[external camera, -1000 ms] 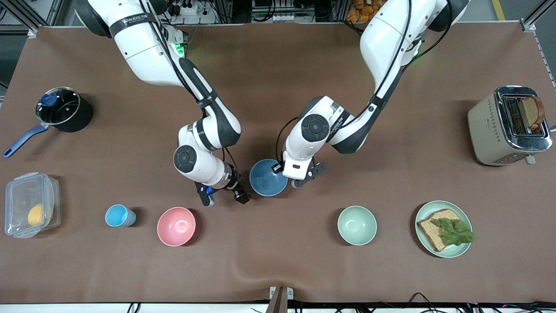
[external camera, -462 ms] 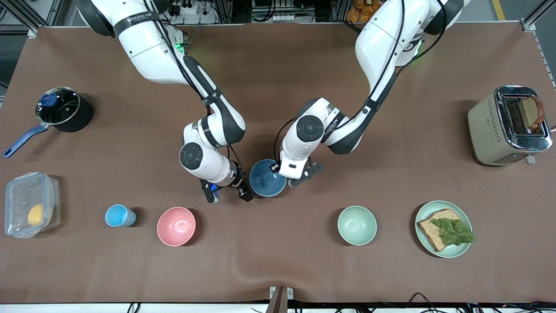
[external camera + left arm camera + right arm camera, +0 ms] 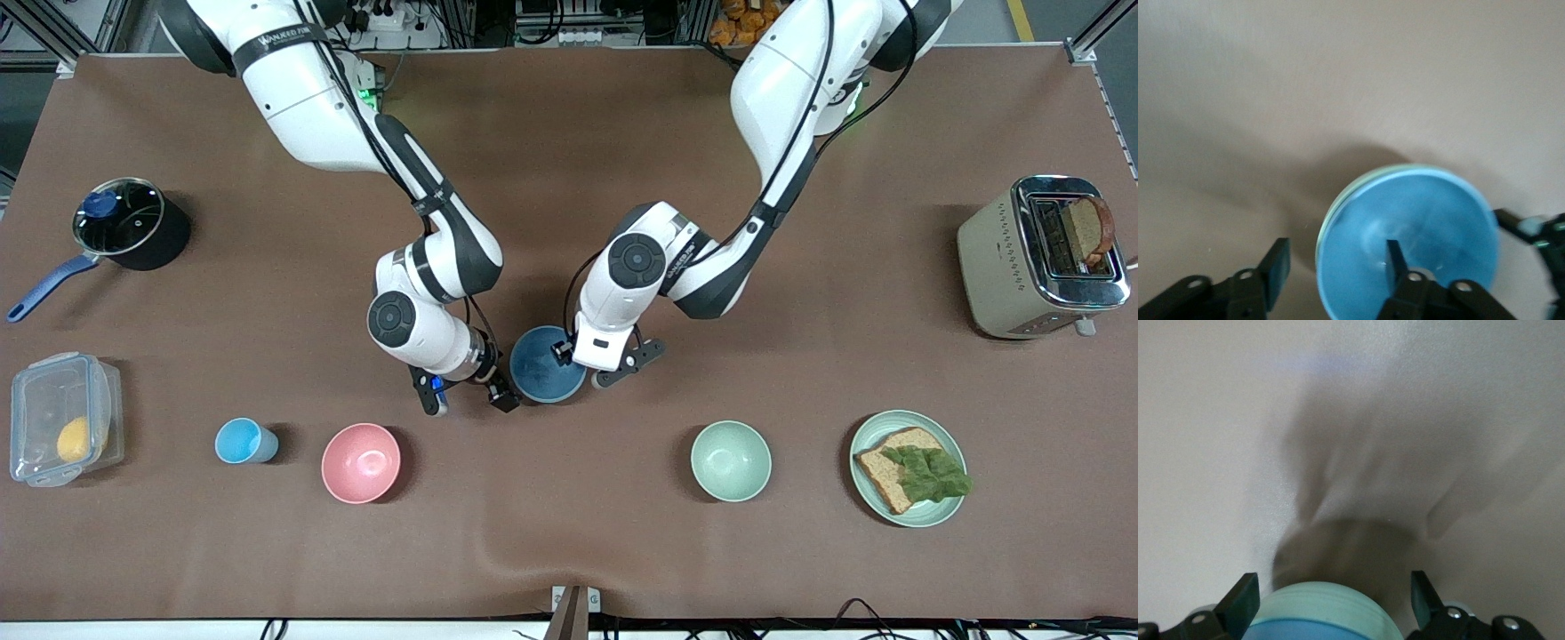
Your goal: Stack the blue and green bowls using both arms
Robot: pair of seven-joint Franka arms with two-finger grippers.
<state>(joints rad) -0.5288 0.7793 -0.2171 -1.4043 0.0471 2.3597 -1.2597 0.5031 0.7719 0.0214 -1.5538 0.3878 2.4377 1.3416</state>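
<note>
Front view: round smooth medium-blue bowl (image 3: 546, 365) sits mid-frame between both grippers, apparently nested in a pale sage-green bowl whose rim barely shows here. Left gripper (image 3: 594, 366) straddles the stack's rim at the side toward the left arm's end of the table, jaws apart, one finger inside, one outside, no clamp. Right gripper (image 3: 467, 397) is just beside the stack's other side, jaws wide, holding nothing. A second pale green bowl (image 3: 731, 460) sits alone, lower right of centre in the frame, nearer the camera. Vs 1 s ago: left jaws were pinched on the rim, now released; right gripper has closed in toward the bowl. Left wrist view: blue bowl (image 3: 1408, 243) low centre, a thin green rim edging it, so probably stacked, tho blurry; one finger (image 3: 1395, 257) inside, the other outside. Right wrist view: green bowl (image 3: 1325, 607) wall under the blue rim, between spread fingers at frame bottom; next move likely retreat.
</note>
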